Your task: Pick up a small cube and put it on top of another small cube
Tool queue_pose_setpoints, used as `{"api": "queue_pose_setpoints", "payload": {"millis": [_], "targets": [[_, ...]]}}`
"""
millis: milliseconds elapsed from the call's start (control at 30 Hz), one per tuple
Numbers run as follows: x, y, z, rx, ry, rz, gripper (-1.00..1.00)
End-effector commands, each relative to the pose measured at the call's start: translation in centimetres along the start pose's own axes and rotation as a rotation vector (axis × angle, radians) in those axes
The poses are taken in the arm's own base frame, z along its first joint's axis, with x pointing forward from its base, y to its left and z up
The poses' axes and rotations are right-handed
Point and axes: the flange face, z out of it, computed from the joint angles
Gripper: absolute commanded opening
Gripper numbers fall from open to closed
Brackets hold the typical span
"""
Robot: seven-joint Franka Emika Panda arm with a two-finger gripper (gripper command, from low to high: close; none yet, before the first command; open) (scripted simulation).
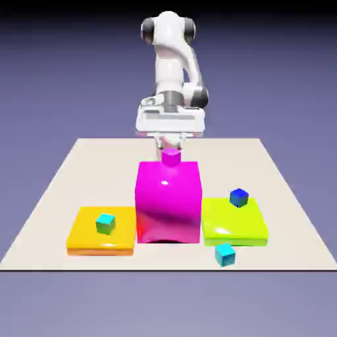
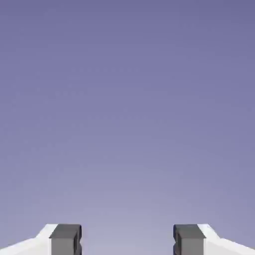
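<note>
We're keeping the end effector [image 2: 127,240] parted with nothing between its tips, leaving room to straddle a small cube. It's sitting behind the big magenta block [image 1: 168,204], well apart from our targets. The cyan cube [image 1: 225,255] is lying on the bench [image 1: 131,262] at the near edge, just beside the lime slab [image 1: 235,222]; we're likely picking that first. The royal-blue cube [image 1: 239,197] is sitting by the slab's far edge; we can't tell whether on it or behind. We're probably needing a high path, since the magenta block is standing in the way.
</note>
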Motion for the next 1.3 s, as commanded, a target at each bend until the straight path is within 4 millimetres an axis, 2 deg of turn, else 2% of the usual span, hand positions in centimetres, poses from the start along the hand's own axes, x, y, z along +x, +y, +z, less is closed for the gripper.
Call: {"api": "queue_pose_setpoints", "payload": {"millis": [0,167,333,500,667,867,933,1067,1100,1133,1167,1267], "targets": [[-0.2,-0.6,1.0,-0.020,-0.028,-0.011,0.00],[-1.5,-3.2,6.2,-0.120,-0.169,-0.064,0.00],[-3.9,-5.3,11.7,-0.221,-0.307,-0.117,0.00],[-7.3,-6.9,17.1,-0.323,-0.441,-0.171,0.00],[-11.5,-7.9,22.3,-0.425,-0.573,-0.223,0.00],[-17.6,-8.1,28.1,-0.551,-0.726,-0.285,0.00],[-17.9,-8.1,28.4,-0.557,-0.733,-0.288,0.00],[-21.5,-4.5,32.7,-0.558,-0.732,-0.287,0.00],[-21.7,-4.3,32.9,-0.557,-0.733,-0.287,0.00],[-21.7,-4.3,32.9,-0.557,-0.733,-0.287,-1.00],[-21.7,-4.3,32.9,-0.557,-0.733,-0.287,-1.00],[-18.9,-7.0,29.8,-0.561,-0.730,-0.289,-1.00]]}}
